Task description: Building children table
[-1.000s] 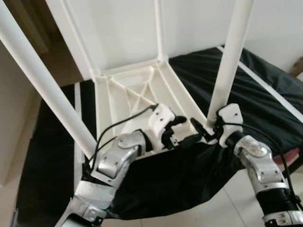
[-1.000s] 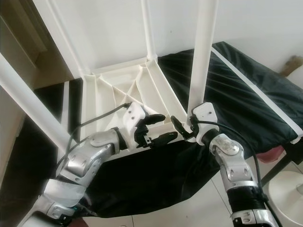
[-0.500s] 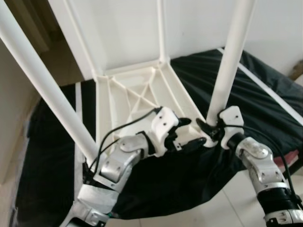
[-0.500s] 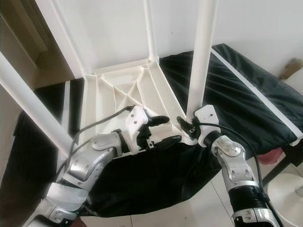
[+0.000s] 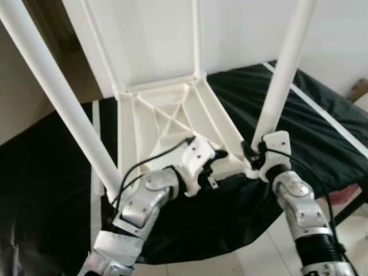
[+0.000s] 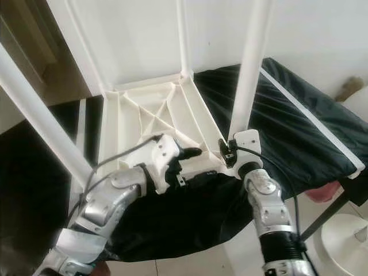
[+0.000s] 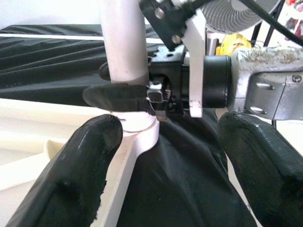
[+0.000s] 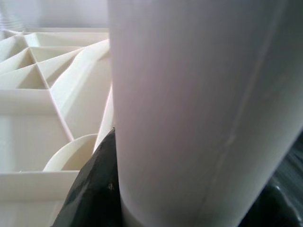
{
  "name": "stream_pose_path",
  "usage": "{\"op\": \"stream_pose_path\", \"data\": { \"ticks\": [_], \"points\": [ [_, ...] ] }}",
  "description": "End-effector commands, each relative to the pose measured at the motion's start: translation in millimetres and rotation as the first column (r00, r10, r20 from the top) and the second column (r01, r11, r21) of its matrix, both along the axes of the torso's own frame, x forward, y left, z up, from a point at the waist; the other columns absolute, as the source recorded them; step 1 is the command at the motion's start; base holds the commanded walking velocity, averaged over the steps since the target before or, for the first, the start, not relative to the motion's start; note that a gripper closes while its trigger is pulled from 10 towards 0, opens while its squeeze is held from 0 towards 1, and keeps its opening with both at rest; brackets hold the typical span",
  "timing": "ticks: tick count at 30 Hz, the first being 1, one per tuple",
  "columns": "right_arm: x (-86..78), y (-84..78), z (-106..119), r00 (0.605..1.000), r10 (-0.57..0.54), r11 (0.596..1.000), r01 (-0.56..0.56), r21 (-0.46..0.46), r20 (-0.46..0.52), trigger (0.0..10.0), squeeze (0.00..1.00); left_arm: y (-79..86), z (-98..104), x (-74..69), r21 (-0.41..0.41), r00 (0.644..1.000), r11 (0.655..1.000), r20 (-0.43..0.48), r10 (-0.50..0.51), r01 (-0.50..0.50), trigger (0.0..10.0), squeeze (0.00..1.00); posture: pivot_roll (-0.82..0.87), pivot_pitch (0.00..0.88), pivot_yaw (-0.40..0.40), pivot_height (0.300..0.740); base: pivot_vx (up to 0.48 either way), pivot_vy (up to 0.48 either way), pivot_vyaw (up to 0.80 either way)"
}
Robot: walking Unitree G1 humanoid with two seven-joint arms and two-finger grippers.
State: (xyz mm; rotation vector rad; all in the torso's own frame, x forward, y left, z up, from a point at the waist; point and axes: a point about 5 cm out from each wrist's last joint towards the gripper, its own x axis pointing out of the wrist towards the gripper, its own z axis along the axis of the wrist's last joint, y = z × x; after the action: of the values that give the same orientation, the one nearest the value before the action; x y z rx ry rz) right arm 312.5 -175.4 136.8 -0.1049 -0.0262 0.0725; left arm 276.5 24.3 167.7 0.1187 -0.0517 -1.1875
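Observation:
The white plastic children's table (image 5: 167,123) lies upside down on a black cloth, its ribbed underside facing up and its legs standing in the corners. My right gripper (image 5: 250,154) is shut on the base of the near right leg (image 5: 282,86), one black finger (image 7: 116,94) in front of it and one behind; the same leg (image 8: 203,109) looms in the right wrist view. My left gripper (image 5: 217,168) is open at the table's near edge, a short way left of that leg, its fingers (image 7: 90,170) spread wide and pointing at it.
The near left leg (image 5: 63,103) slants up across my left arm, and two far legs (image 5: 196,34) stand against the white wall. Black cloth (image 5: 322,132) spreads to the right. A white round object (image 6: 345,236) and a red thing (image 6: 322,192) sit on the tiled floor.
My right gripper has moved in and shut around the base of the near right leg. My left gripper has pulled back a little toward the table's near edge, still open.

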Motion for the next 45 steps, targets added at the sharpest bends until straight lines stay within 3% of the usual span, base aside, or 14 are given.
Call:
{"op": "stream_pose_path", "data": {
  "ticks": [1,4,8,11,21,27,28,29,30,31,39,43,44,45],
  "points": [
    [-6.1,-2.4,-18.9,0.993,-0.079,0.997,0.08,0.017,-0.09,10.0,0.0,4.4,0.2,4.5,-0.009,0.991,0.992,0.025,0.129,-0.128,10.0,0.0,-0.04,0.0,0.086,0.74,0.0,0.0,0.0],
    [-8.1,0.6,-20.7,0.989,-0.113,0.993,0.116,0.029,-0.095,10.0,0.0,5.3,-0.6,4.8,-0.008,0.99,0.99,0.031,0.138,-0.138,10.0,0.0,-0.04,0.0,0.087,0.74,0.0,0.0,0.0],
    [-12.3,6.2,-22.5,0.951,-0.294,0.95,0.302,0.082,-0.096,10.0,0.0,10.2,-1.8,9.5,-0.017,0.98,0.981,0.048,0.194,-0.193,10.0,0.0,-0.05,0.0,0.091,0.74,0.0,0.0,0.0],
    [-13.0,10.3,-22.9,0.924,-0.364,0.92,0.376,0.114,-0.114,10.0,0.0,11.0,-1.7,10.6,-0.015,0.976,0.978,0.061,0.21,-0.209,10.0,0.0,-0.05,0.0,0.092,0.74,0.0,0.0,0.0],
    [-10.2,22.9,-18.7,0.915,-0.387,0.901,0.401,0.162,-0.115,10.0,0.0,11.3,-0.6,13.3,-0.006,0.971,0.975,0.082,0.223,-0.223,10.0,0.0,-0.04,0.0,0.088,0.74,0.0,0.0,0.0],
    [-11.5,27.4,-12.6,0.928,-0.366,0.914,0.372,0.16,-0.068,10.0,0.0,13.0,0.1,13.7,-0.035,0.983,0.983,0.024,0.182,-0.181,10.0,0.0,-0.03,0.0,0.082,0.74,0.0,0.0,0.0],
    [-12.1,27.4,-11.6,0.93,-0.363,0.916,0.368,0.16,-0.059,10.0,0.26,14.9,0.6,14.6,-0.045,0.983,0.982,0.013,0.184,-0.183,10.0,0.0,-0.03,0.0,0.082,0.74,0.0,0.0,0.0],
    [-12.1,27.4,-11.6,0.93,-0.363,0.916,0.368,0.16,-0.059,10.0,0.26,14.9,0.6,14.6,-0.045,0.983,0.982,0.013,0.184,-0.183,10.0,0.0,-0.03,0.0,0.082,0.74,0.0,0.0,0.0],
    [-12.7,27.0,-10.6,0.931,-0.361,0.918,0.364,0.159,-0.05,10.0,0.71,16.4,1.2,15.5,-0.056,0.982,0.981,0.002,0.187,-0.187,10.0,0.0,-0.03,0.0,0.081,0.74,0.0,0.0,0.0],
    [-13.4,26.9,-9.1,0.937,-0.348,0.923,0.349,0.163,-0.037,10.0,1.0,17.4,1.3,16.0,-0.06,0.982,0.98,-0.005,0.188,-0.188,10.0,0.0,-0.04,0.0,0.082,0.74,0.0,0.0,0.0],
    [-17.2,22.7,-3.7,0.955,-0.297,0.944,0.291,0.153,0.012,10.0,1.0,18.8,-0.7,13.7,-0.053,0.987,0.986,-0.032,0.155,-0.157,10.0,0.0,-0.04,0.0,0.079,0.74,0.0,0.0,0.0],
    [-19.7,6.2,1.6,0.99,-0.126,0.983,0.117,0.14,0.061,10.0,1.0,19.5,-1.8,3.5,-0.03,0.997,0.997,-0.035,0.066,-0.067,10.0,0.0,-0.04,0.0,0.079,0.74,0.0,0.0,0.0],
    [-19.5,1.9,1.9,0.993,-0.101,0.988,0.092,0.127,0.063,10.0,0.69,19.5,-2.1,2.1,-0.027,0.998,0.998,-0.035,0.056,-0.057,10.0,0.0,-0.04,0.0,0.079,0.74,0.0,0.0,0.0],
    [-19.5,1.9,1.9,0.993,-0.101,0.988,0.092,0.127,0.063,10.0,0.69,19.5,-2.1,2.1,-0.027,0.998,0.998,-0.035,0.056,-0.057,10.0,0.0,-0.04,0.0,0.079,0.74,0.0,0.0,0.0]
  ]
}}
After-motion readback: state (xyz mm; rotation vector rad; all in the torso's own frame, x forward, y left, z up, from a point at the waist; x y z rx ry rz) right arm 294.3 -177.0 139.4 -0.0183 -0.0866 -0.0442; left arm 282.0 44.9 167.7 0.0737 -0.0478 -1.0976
